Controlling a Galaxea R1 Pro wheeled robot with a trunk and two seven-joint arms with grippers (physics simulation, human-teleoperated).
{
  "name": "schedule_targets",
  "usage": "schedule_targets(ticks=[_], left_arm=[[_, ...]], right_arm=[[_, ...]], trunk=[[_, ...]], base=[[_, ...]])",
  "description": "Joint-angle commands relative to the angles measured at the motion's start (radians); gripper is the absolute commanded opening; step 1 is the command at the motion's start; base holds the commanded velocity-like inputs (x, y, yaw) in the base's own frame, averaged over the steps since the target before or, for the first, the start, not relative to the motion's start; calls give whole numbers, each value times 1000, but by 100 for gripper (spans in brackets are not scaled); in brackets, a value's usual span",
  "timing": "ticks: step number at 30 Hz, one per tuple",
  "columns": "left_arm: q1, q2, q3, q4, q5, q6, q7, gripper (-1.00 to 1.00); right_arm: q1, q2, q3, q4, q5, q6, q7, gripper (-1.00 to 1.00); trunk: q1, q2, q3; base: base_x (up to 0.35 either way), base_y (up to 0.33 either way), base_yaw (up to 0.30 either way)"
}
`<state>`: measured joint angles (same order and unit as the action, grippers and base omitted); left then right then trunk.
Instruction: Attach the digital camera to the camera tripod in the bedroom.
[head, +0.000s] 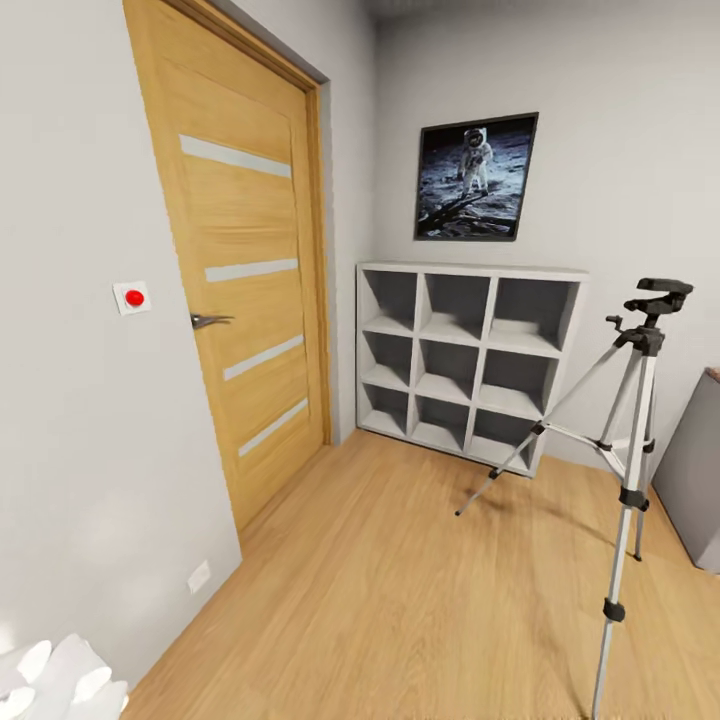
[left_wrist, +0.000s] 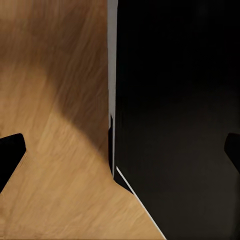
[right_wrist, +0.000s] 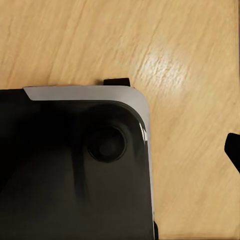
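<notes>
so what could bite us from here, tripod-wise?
The camera tripod has legs splayed wide across the wood floor; driving closer could clip its near leg and tip it. Its head sits high, so the reach may be awkward. The red dot on the wall switch could be mistaken for the camera.

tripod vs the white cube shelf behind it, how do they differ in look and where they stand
The camera tripod is thin silver legs with black joints and a dark head; the white cube shelf is a solid white box of nine open cubbies. The tripod stands out on the wood floor, legs splayed; the shelf sits back against the grey wall under the astronaut poster. The tripod's head reaches about level with the shelf's top. Both rest on the floor, and nothing is mounted on or stored in either.
</notes>
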<state>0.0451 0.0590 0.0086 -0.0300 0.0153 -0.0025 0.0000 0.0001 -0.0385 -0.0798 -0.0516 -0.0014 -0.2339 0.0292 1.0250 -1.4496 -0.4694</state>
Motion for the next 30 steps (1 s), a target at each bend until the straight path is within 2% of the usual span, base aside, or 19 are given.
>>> schedule_targets(ticks=[1,30], left_arm=[[1,0,1,-2,2,0,0,100],[1,-1,1,-2,2,-2,0,100]], right_arm=[[0,0,-8,-1,0,-2,3,100],[0,0,-8,-1,0,-2,3,100]], trunk=[[0,0,-1],[0,0,-1]], base=[[0,0,-300],[0,0,-300]])
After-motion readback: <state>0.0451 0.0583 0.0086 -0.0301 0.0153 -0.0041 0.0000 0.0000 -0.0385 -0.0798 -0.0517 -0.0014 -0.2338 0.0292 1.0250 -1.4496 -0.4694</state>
